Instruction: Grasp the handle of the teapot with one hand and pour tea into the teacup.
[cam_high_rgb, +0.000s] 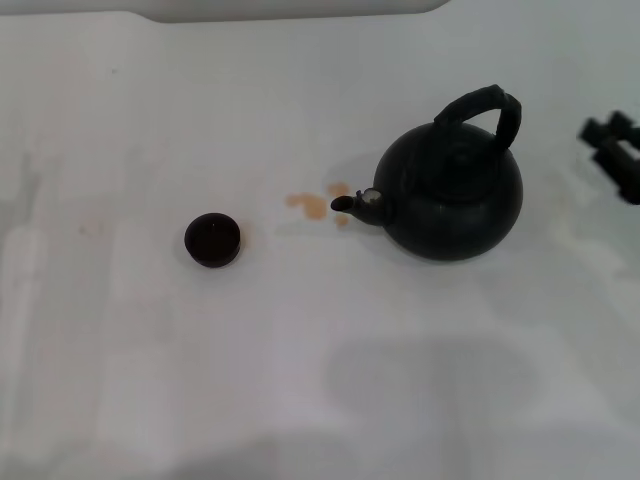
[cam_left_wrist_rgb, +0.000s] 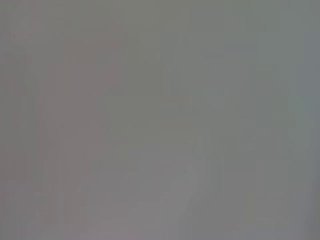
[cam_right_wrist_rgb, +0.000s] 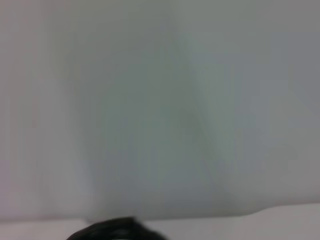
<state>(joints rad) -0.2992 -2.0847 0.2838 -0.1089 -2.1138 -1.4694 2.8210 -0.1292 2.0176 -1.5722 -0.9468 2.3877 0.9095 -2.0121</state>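
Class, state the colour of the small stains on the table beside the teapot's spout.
The stains are pale orange-brown, clearest in the head view.

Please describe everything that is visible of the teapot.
The teapot is round-bellied and matte black, standing upright on the white table, nothing gripping it. Its thick arched handle rises over the lid. The short spout, with a small silvery cap, points toward the teacup, which stands apart. Orange-brown stains lie by the spout.
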